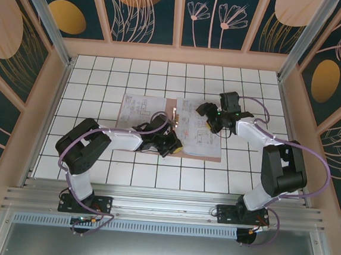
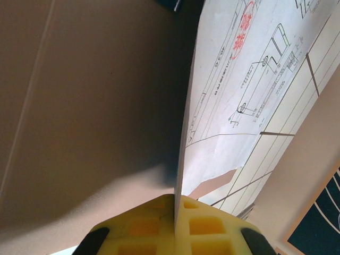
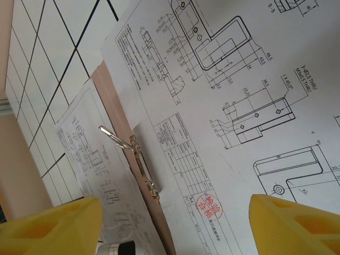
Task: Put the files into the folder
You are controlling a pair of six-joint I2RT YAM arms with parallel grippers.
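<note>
The brown folder (image 1: 176, 108) lies open on the tiled table, its metal clip (image 3: 141, 164) on the centre fold. One printed white sheet (image 1: 141, 110) covers its left half and another (image 1: 197, 133), with a red stamp, covers the right half. My left gripper (image 1: 170, 143) sits at the near edge by the fold. In the left wrist view its yellow pads (image 2: 202, 226) are shut on the thin edge of the stamped sheet (image 2: 249, 90), with brown card to the left of that edge. My right gripper (image 1: 210, 116) hovers open over the right sheet (image 3: 223, 106), nothing between its fingers (image 3: 297, 223).
White tiled table top (image 1: 103, 80) runs around the folder, bounded by peach frame walls (image 1: 177, 53) at the back and sides. The arm bases stand at the near rail (image 1: 163, 207).
</note>
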